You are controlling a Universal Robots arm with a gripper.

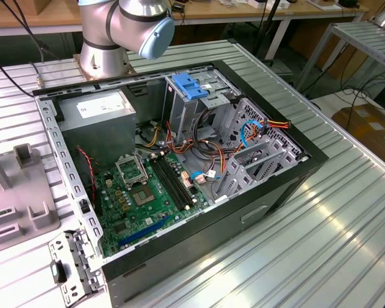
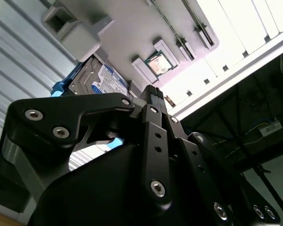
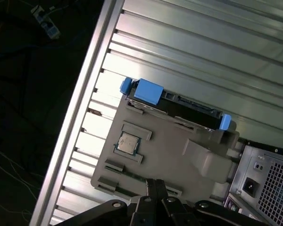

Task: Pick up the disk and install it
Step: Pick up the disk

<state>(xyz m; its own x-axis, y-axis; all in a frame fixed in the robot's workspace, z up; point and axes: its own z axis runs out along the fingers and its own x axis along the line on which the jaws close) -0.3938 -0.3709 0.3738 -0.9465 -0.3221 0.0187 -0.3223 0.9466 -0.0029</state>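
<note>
The disk (image 2: pixel 100 81) lies at the far edge of a grey fixture plate (image 3: pixel 165 150) on the ribbed metal table. The second wrist view shows its silver top with a white label and blue band. The first wrist view shows the disk (image 3: pixel 188 107) edge-on, with blue rails at both ends. My gripper (image 2: pixel 153 90) hangs above the plate, some way short of the disk and touching nothing. Its black fingers are pressed together, shut and holding nothing, with the gripper tips (image 3: pixel 155 182) over the plate's near edge.
A processor chip (image 3: pixel 129 142) sits in a pocket of the plate. Beside the plate stands the open computer case (image 1: pixel 199 167), holding the motherboard, cables, a grey power supply box (image 1: pixel 96 119) and a bare light-blue clip (image 1: pixel 189 86) on the drive cage. The arm's base (image 1: pixel 109 32) stands behind it.
</note>
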